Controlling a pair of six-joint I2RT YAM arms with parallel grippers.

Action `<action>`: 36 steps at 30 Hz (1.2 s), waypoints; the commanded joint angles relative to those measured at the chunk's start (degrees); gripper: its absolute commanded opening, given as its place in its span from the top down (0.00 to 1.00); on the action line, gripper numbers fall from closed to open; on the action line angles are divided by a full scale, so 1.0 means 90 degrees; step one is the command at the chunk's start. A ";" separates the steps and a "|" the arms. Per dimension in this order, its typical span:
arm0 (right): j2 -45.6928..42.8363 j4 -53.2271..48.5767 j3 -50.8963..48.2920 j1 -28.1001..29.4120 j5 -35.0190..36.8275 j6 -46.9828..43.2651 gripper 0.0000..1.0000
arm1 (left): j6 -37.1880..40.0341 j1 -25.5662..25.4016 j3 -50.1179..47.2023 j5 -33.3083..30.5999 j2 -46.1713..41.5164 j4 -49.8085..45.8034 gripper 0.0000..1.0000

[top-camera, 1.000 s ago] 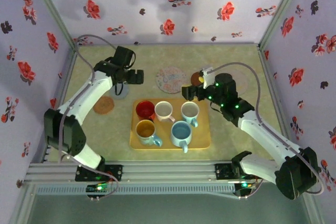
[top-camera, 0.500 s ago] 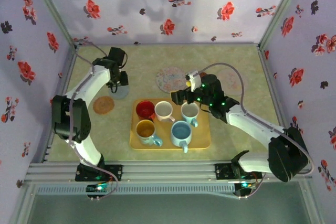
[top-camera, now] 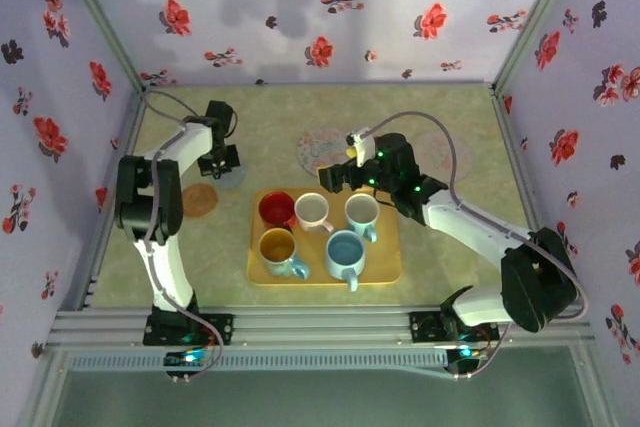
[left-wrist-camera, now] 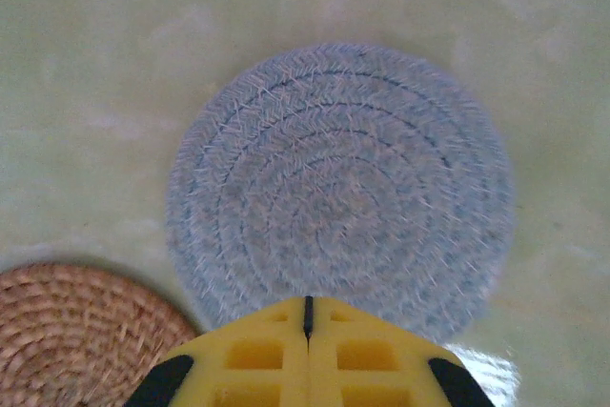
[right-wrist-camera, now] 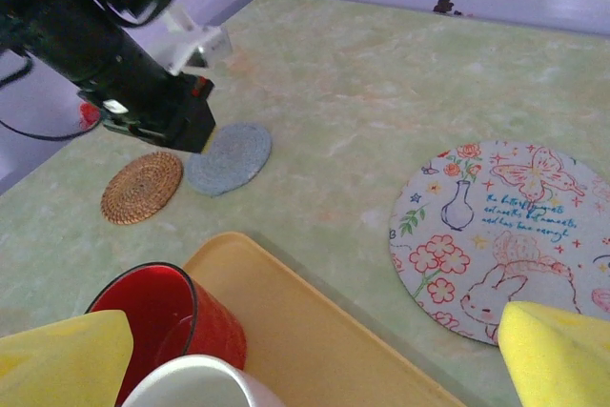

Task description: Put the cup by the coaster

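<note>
**No cup lifted yet; right arm lines up over the tray**

Both arms have shifted in the last second. The left arm has folded back toward the left wall and its jaws have snapped shut. The right arm has swung left across the tray point(top-camera: 380, 265), from the back right cup toward the red cup point(right-wrist-camera: 164, 314) and the white cup point(right-wrist-camera: 202, 383).

The task has barely begun. All five cups sit on the tray, and none stands beside a coaster. The grey coaster point(left-wrist-camera: 341, 193) lies flat on the table with the brown coaster point(left-wrist-camera: 71, 331) just beside it, both well left of the tray. A floral mat point(right-wrist-camera: 481, 235) lies behind the tray. Picking a cup, carrying it and setting it down are all left to do.

The left gripper point(left-wrist-camera: 308, 316) is fully closed, its yellow fingers pressed together with nothing between them. It sits over the near edge of the grey coaster; whether it touches the coaster cannot be told.

The right gripper point(right-wrist-camera: 310, 355) is spread wide and holds nothing. Its fingers are high over the middle of the tray's back edge, touching neither the red cup nor the white cup. It is probably about to come down on one of the two, but which one is not clear.
</note>
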 commanded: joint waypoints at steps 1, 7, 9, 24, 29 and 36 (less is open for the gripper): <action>0.0091 0.0048 0.0244 0.0046 0.0041 -0.0155 0.00 | 0.0082 0.0086 0.0278 0.0006 0.0320 -0.0014 1.00; 0.0210 0.0001 0.0334 0.0043 0.0123 -0.0175 0.00 | 0.0128 0.0085 0.0603 0.0044 0.0809 -0.0033 1.00; 0.0243 -0.0010 0.0371 0.0041 0.0142 -0.0176 0.00 | 0.0202 0.0085 0.0750 0.0134 0.0985 -0.0033 1.00; 0.0238 -0.0147 0.0343 0.0036 0.0386 -0.0253 0.00 | 0.0717 -0.0405 0.1935 0.1215 0.1891 -0.0060 1.00; 0.0195 -0.0166 0.0333 0.0026 0.0476 -0.0267 0.00 | 0.0859 -0.0641 0.2176 0.1593 0.2043 -0.0040 1.00; 0.0110 -0.0157 0.0266 -0.0002 0.0592 -0.0282 0.00 | 0.0873 -0.0872 0.2412 0.1695 0.2254 -0.0170 1.00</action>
